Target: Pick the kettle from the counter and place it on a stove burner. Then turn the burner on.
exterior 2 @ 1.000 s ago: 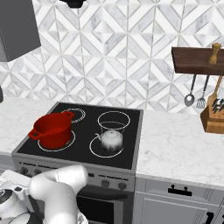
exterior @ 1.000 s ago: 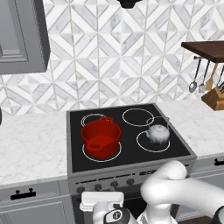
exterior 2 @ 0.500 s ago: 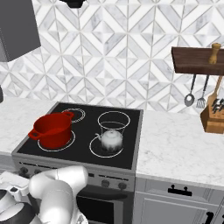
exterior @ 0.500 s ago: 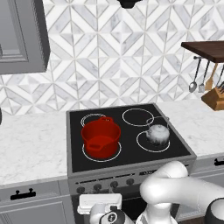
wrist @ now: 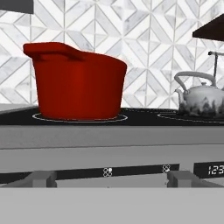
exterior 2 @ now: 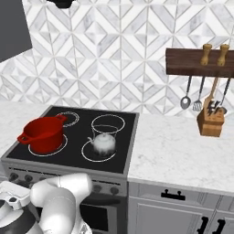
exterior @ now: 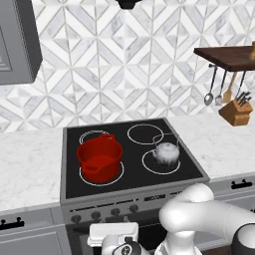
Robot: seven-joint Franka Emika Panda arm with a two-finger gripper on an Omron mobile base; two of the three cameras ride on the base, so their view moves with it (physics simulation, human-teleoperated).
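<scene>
Kettle (exterior: pixel 166 154) sits upright inside the front-right stove burner (exterior: pixel 161 162) ring on the black cooktop (exterior: pixel 74 185), off the marble tabletop (exterior 2: pixel 183 151). Your red pot (exterior: pixel 100 158) stands on the front-left ring, apart from it. Knobs (wrist: pixel 180 178) line the stove front. Pincer state: you cannot tell.

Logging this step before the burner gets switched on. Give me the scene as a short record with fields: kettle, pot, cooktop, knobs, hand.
kettle: small rounded silver-grey metal kettle upright inside the front right burner ring
pot: red two-handled pot on the front left ring
cooktop: black glass cooktop; both back rings bare
knobs: row of grey knobs on the stove front, below the glass
hand: low, in front of the stove, camera level with the knob panel; fingers' state cannot be told
</scene>
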